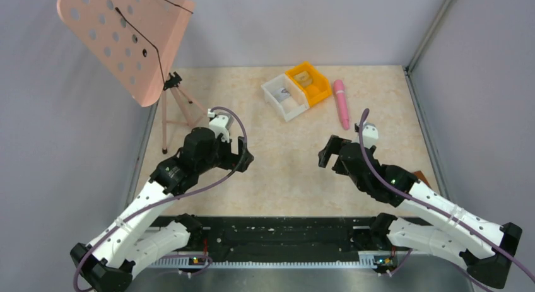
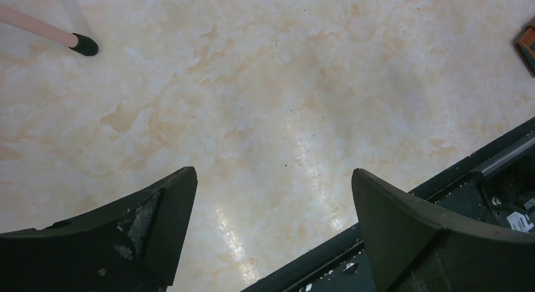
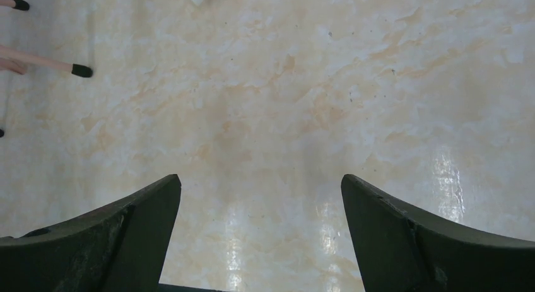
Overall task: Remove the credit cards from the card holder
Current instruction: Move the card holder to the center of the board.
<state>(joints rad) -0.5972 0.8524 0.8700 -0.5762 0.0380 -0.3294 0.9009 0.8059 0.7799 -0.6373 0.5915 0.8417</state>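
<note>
Brown leather gives the card holder [image 1: 421, 176] away: only a sliver of it shows near the right edge of the tabletop [image 1: 284, 178], toward the near side, mostly hidden behind the right forearm. The left wrist view catches one corner of it at the far right of the picture. Whether it lies open or folded cannot be told, and no cards are visible.

The left claw [image 1: 243, 154] and the right claw [image 1: 327, 154] both hang over the bare middle of the tabletop, jaws spread wide, gripping nothing. A white bin [image 1: 285, 96], an orange bin [image 1: 308, 82] and a pink pen [image 1: 341, 103] sit near the far edge, well apart from the holder.

By my reading the task has not begun; this is the approach step. The next move calls for the right arm to swing back toward the right edge and come down on the holder, likely pinning it so the left claw can draw the cards out. The right arm's own forearm crowds that spot.
</note>
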